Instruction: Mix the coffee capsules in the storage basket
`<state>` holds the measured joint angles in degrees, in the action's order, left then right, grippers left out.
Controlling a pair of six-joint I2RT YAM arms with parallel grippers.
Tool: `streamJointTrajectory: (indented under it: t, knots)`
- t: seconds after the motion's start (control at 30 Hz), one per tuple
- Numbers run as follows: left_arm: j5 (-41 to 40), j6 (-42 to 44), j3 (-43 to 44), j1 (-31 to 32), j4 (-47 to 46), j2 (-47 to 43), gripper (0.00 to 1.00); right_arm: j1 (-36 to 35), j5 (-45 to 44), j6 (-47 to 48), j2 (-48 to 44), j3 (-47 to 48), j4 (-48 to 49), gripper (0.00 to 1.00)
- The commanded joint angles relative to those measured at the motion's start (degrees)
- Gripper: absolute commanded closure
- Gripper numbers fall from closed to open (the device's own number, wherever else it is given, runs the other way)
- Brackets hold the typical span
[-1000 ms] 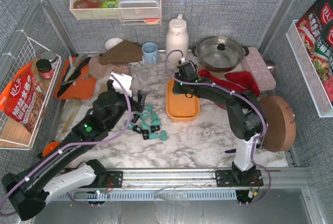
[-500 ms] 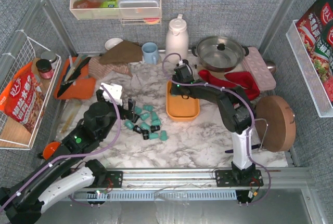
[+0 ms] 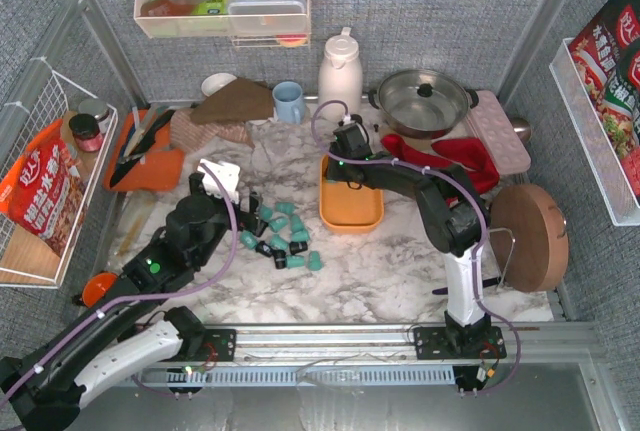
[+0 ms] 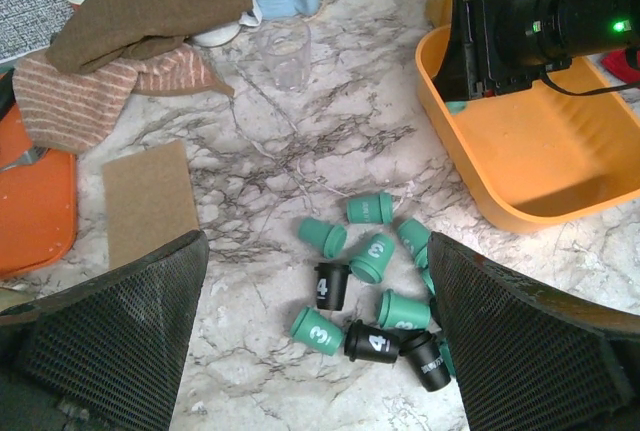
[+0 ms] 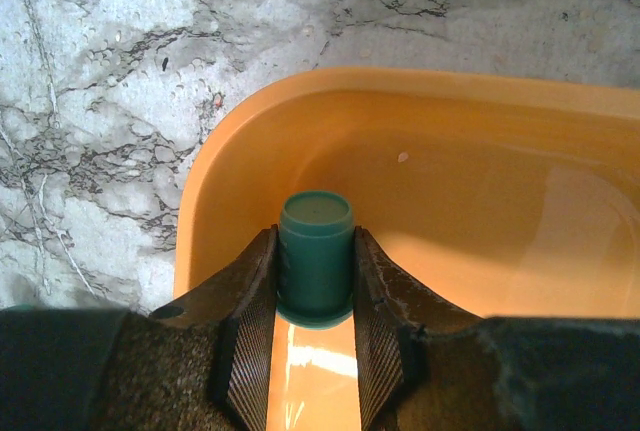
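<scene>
Several coffee capsules [image 3: 283,237], teal and black, lie loose in a heap on the marble. In the left wrist view the heap [image 4: 372,291] lies between and just ahead of my wide-open left gripper [image 4: 320,351]. That gripper [image 3: 250,209] hovers at the heap's left edge and holds nothing. The orange storage basket [image 3: 352,219] stands right of the heap. My right gripper [image 3: 335,163] hangs over its far left corner. It [image 5: 315,243] is shut on one teal capsule [image 5: 316,251], upright just above the basket's floor near the rim [image 5: 230,151].
Behind the basket stand a blue mug [image 3: 289,101], a white thermos [image 3: 340,66] and a lidded pot [image 3: 425,101]. A red cloth [image 3: 450,156] and pink egg tray [image 3: 497,131] lie to the right. A clear glass [image 4: 283,51] and cardboard piece [image 4: 150,201] sit near the heap.
My left arm has drawn back toward the near left, its open gripper now at the heap's left edge. The right arm folded its elbow and shifted slightly left, still gripping the teal capsule.
</scene>
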<state>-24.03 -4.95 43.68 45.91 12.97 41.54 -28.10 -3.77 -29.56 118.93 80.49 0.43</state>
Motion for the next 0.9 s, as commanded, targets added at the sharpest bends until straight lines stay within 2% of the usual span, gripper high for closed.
streamJointTrajectory:
  t: [0.0,0.27,0.4,0.6,0.87]
  knots:
    - [-0.2,0.2,0.0,0.0,-0.1,0.1,0.01,-0.2,0.0,0.5,-0.8,0.6,0.2,0.69]
    - [-0.6,0.1,0.0,0.0,-0.1,-0.1,0.01,-0.1,0.2,1.8,-1.8,0.6,-0.4,0.5]
    - [-0.6,0.0,0.1,0.0,-0.1,-0.2,0.01,-0.1,0.2,2.3,-2.1,0.6,-0.6,0.44]
    - [-0.7,-0.1,-0.1,0.0,-0.1,-0.3,0.01,-0.1,-0.9,2.0,-4.8,-0.8,-1.3,0.45]
    - [1.2,-3.7,0.1,0.0,0.4,4.7,0.01,-0.7,-2.4,2.8,-15.5,-6.6,-5.6,0.52]
